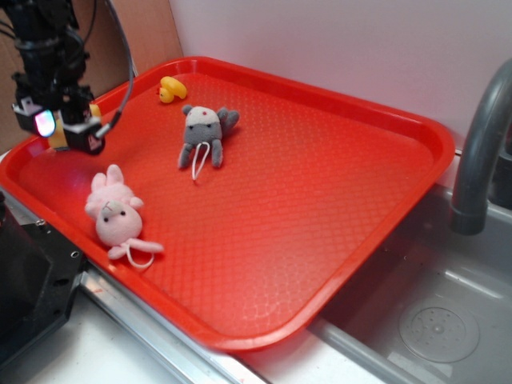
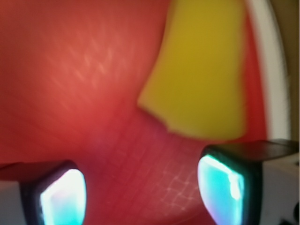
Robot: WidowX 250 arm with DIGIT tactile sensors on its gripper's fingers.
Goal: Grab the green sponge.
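Two glowing pads [image 2: 63, 197] fill the bottom of the wrist view, set wide apart with bare red tray [image 2: 84, 84] between them; the gripper [image 2: 140, 194] is spread and pinches nothing. Just beyond the right pad lies the sponge [image 2: 201, 70], a blurred yellow block running up toward the top of that view, close along the tray's pale rim. Its near end stops just short of the right pad. I cannot tell whether they touch, and no green layer shows from this angle.

From the exterior view the gripper [image 1: 68, 132] hangs low over the tray's far left edge [image 1: 16, 172], and only a sliver of yellow sponge [image 1: 58, 140] shows behind the fingers. The duck [image 1: 169, 89] sits well apart near the tray's back rim, the grey plush [image 1: 204, 136] near the middle and the pink bunny [image 1: 116, 212] toward the front.

What the coming move turns on: the sponge is not between the pads but ahead of them and off to the right-pad side, its long axis running roughly away from the camera, a little slanted. My judgement is that the gripper needs to shift toward that side and forward so the pads straddle the narrow width before pressing together. The rim so close on that side leaves little room for the outer finger.
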